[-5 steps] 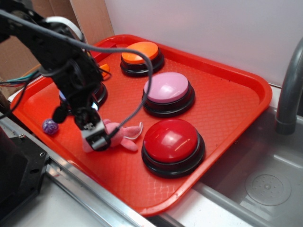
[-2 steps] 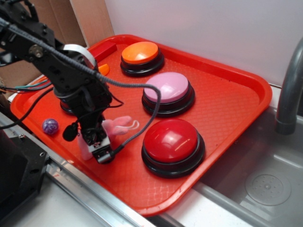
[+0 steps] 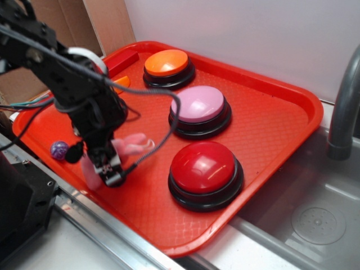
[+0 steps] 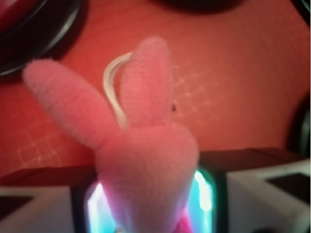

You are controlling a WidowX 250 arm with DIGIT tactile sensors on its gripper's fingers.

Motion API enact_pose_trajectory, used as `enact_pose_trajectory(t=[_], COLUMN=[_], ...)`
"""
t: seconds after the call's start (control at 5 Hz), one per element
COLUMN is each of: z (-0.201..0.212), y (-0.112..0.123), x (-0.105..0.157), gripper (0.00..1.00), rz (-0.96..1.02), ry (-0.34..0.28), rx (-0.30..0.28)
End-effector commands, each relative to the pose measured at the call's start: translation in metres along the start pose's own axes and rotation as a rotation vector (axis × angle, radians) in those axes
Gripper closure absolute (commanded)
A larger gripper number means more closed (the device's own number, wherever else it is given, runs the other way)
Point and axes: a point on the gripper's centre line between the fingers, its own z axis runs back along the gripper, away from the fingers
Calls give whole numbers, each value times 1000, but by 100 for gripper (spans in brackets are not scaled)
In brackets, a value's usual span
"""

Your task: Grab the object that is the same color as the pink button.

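Observation:
The object, a small pink plush toy (image 3: 133,144) with long ears and a thin white loop, is pinched in my gripper (image 3: 108,171) near the tray's front left. In the wrist view its body (image 4: 146,165) fills the gap between my fingers, my gripper (image 4: 150,204) is shut on it, and both ears point forward over the red tray floor. The pink button (image 3: 198,104), a pale dome on a black base, sits mid-tray, behind and to the right of my gripper.
The red tray (image 3: 270,129) also holds a red button (image 3: 203,167) just right of the toy, an orange button (image 3: 166,62) at the back and a purple ball (image 3: 59,149) at the left. A metal sink and a grey faucet (image 3: 343,112) lie to the right.
My gripper came down over the lying plush and closed on it. The toy still lies on the tray, and the gripper has shifted slightly left.

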Motion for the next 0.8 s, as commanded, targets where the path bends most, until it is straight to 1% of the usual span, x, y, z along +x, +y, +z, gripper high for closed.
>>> enact_pose_trajectory(t=[0.0,0.2,0.4,0.6], z=[73,115,143,154], y=[45,66,75,82], x=[18,25,30,38], gripper=[100,100,100,100], rz=[353,478,525,559], ry=[18,-32,-78,-121], rx=[-1,4,43,68])
